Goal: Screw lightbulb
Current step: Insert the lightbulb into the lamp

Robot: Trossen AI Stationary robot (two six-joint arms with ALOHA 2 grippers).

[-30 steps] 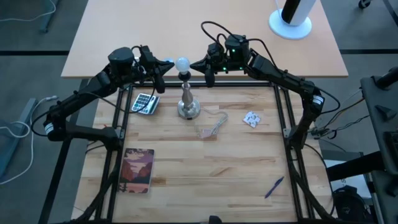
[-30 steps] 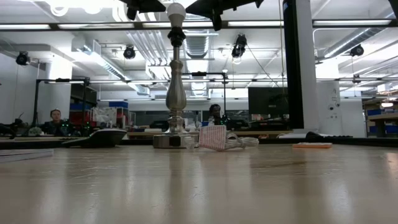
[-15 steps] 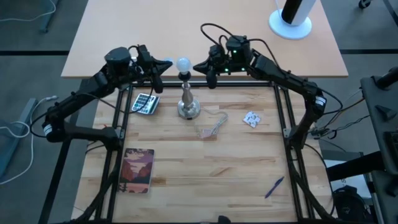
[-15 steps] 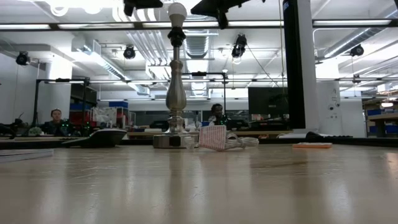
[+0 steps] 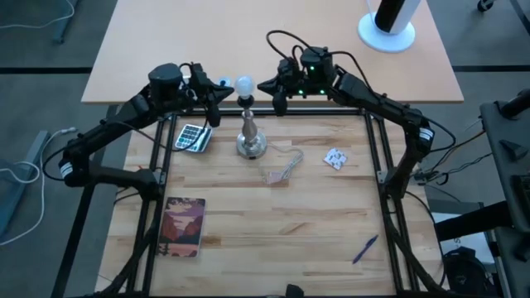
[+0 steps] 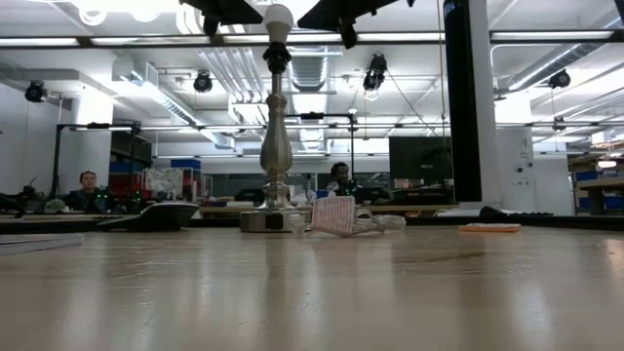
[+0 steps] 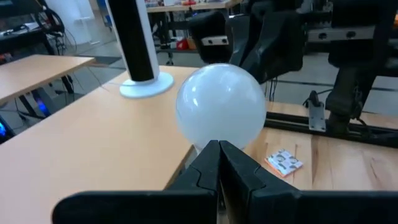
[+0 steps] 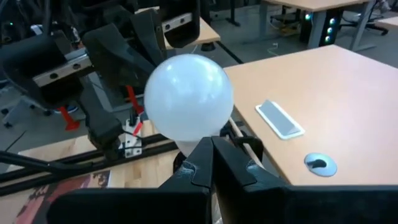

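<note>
High view shows the lightbulb (image 5: 243, 84) sitting on top of the lamp stand (image 5: 249, 136), which stands upright near the far edge of the wooden table (image 5: 315, 240). Seen from the low view, the bulb (image 6: 278, 16) sits in the black socket at the top of the silver stand (image 6: 273, 146).

The left gripper (image 5: 217, 88) hangs just beside the bulb on one side, and the right gripper (image 5: 267, 88) hangs just beside it on the other; neither touches the bulb. In the left wrist view the left arm's two fingers (image 7: 205, 171) are pressed together below the white bulb (image 7: 221, 106), holding nothing. In the right wrist view the right arm's fingers (image 8: 227, 165) are likewise closed against each other, empty, with the bulb (image 8: 188, 96) just beyond them.

Near the stand's base lie a calculator (image 5: 193, 136) on the left-arm side and a small cloth pouch with a cord (image 5: 284, 168) on the other. A white packet (image 5: 335, 158) lies farther toward the right arm. A book (image 5: 184, 226) and a blue pen (image 5: 364, 248) lie well apart near the table's front.
</note>
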